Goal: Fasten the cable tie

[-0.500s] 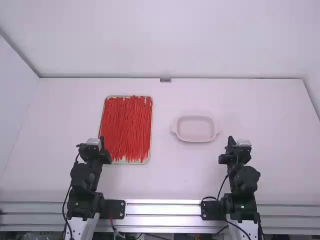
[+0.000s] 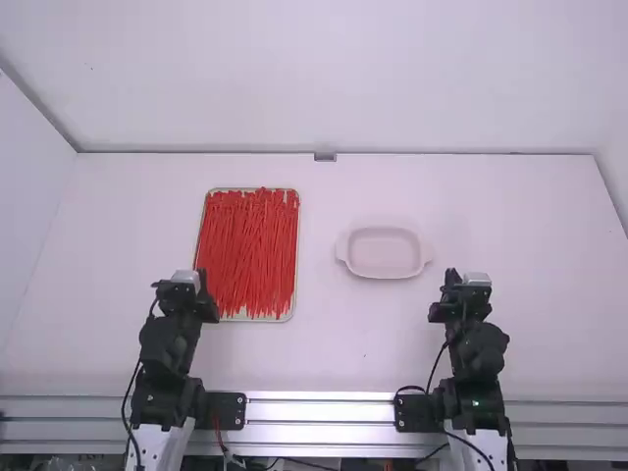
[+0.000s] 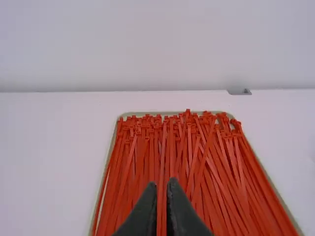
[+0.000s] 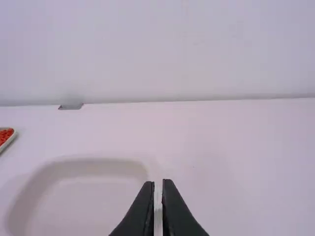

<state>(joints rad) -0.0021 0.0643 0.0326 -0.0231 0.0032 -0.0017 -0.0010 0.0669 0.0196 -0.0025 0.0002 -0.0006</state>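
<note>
A pile of red cable ties [image 2: 248,252] lies lengthwise on a flat tray [image 2: 295,218] left of the table's middle; the ties [image 3: 187,157] spread out ahead in the left wrist view. My left gripper [image 2: 186,290] hangs near the tray's near left corner, and its fingers [image 3: 161,189] are shut with nothing between them. My right gripper [image 2: 459,292] hovers close to the near right side of a pale dish [image 2: 382,252], shut and empty [image 4: 156,188].
The pale dish [image 4: 74,196] with two small handles stands right of the tray and holds nothing. A small grey tab [image 2: 325,156] sits at the table's far edge. White walls close in the table at the back and left.
The right arm has not visibly moved in the high view. The left arm and the objects are as before.
</note>
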